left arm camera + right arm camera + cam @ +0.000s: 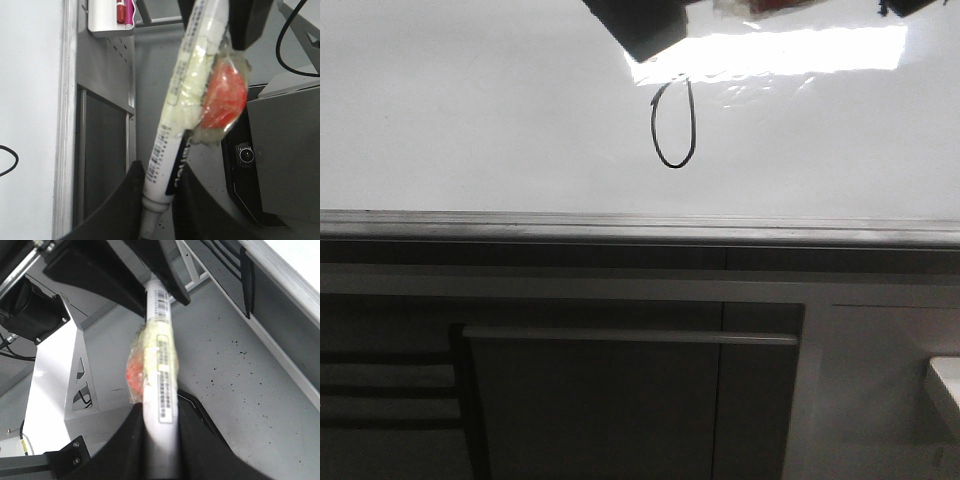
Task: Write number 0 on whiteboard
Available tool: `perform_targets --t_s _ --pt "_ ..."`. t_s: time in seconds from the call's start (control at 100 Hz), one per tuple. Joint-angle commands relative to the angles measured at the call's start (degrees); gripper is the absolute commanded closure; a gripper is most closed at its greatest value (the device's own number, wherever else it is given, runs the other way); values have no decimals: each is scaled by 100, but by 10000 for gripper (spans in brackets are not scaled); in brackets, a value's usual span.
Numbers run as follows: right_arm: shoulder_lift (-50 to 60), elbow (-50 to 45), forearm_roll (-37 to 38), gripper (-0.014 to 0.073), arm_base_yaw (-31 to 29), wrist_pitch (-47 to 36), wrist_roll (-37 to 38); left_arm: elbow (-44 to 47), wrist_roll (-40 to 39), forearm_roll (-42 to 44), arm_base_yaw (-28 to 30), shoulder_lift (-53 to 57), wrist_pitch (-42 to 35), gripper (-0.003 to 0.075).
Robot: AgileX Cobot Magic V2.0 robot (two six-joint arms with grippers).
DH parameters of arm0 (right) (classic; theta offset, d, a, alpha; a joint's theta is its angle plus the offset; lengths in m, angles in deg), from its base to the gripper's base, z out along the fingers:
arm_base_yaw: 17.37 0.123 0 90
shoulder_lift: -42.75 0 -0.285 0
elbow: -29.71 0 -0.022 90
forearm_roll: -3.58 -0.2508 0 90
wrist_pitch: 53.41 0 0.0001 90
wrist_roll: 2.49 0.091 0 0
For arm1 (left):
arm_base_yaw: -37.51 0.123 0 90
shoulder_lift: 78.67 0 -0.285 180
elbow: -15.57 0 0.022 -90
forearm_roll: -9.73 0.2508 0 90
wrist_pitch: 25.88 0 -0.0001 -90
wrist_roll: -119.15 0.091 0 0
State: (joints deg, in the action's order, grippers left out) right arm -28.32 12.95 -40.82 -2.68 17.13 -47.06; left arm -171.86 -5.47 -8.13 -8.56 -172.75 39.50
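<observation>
The whiteboard [470, 110] fills the upper front view, and the number 0 [673, 125] stands on it as a thin black oval, open at its top. A dark gripper part [640, 25] hangs just above the oval. Away from the board, a white marker [172, 140] wrapped in yellowish tape with a red lump is held at both ends. My left gripper [160, 175] is shut on its collared end. My right gripper [162, 410] is shut on the other end of the marker [162, 375]. A sliver of the number 0 [7, 160] shows on the whiteboard [30, 90].
A grey metal edge strip [640, 228] runs under the board, with dark grey cabinet fronts [620, 400] below it. A white tray [107, 22] holding red and pink markers hangs by the board's edge. A white stand [60, 375] and speckled grey floor [240, 370] lie behind the arms.
</observation>
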Motion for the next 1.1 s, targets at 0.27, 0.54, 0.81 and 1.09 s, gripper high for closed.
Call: perform_targets --t_s 0.27,0.54,0.81,1.09 --pt "201 337 255 288 -11 -22 16 -188 -977 -168 111 181 -785 731" --pt "1025 374 1413 288 -546 -368 794 -134 -1785 -136 825 531 -916 731" --pt "1502 187 1427 288 -1026 -636 798 1520 -2475 205 1785 1792 -2198 731" --pt "1502 57 1427 288 -1026 -791 811 3688 -2686 338 3004 3071 -4604 731"
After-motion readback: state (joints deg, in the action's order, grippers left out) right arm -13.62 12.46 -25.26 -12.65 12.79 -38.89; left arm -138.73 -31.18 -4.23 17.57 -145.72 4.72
